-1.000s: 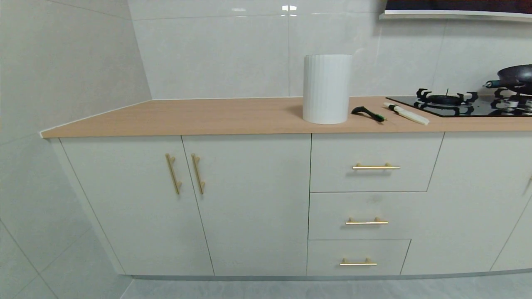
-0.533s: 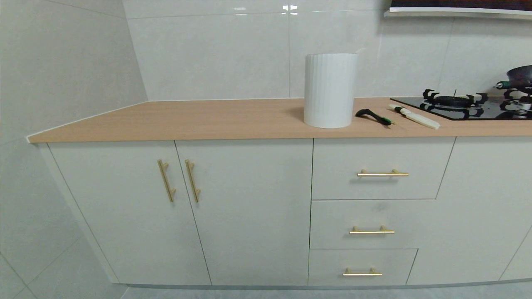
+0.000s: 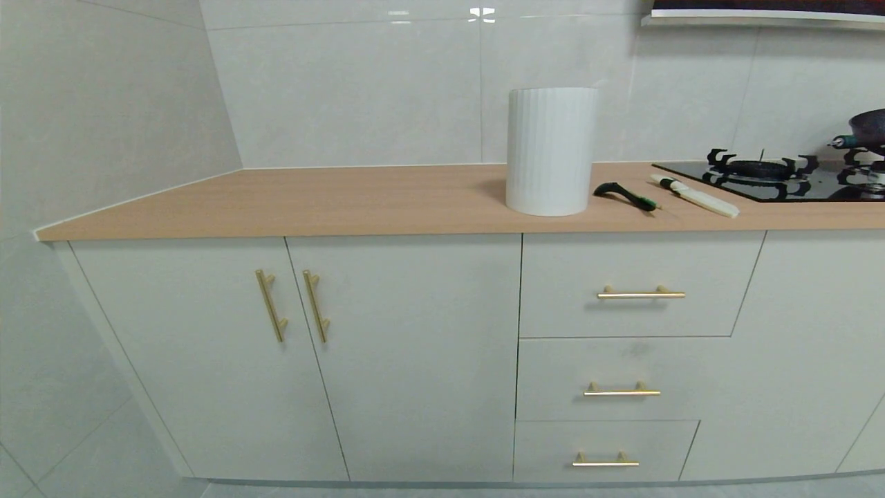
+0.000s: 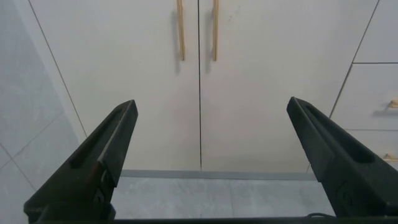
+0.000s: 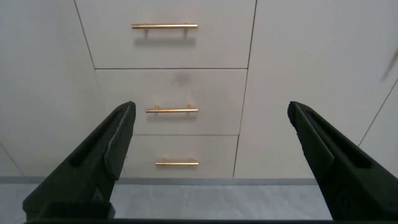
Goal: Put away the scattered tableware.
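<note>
Approach step: my left gripper (image 4: 210, 107) and right gripper (image 5: 210, 109) face the white cabinets (image 3: 401, 346), fingers spread, empty. On the wooden table (image 3: 311, 200) the black-green utensil (image 3: 626, 196) and white knife (image 3: 695, 196) lie beside the white ribbed canister (image 3: 551, 151) — next I lift an arm there.

On the desk (image 3: 311, 200) a canister (image 3: 551, 151) stands. Right of it lie a peeler (image 3: 626, 196), then a knife (image 3: 693, 196), then the stove (image 3: 760, 181).
</note>
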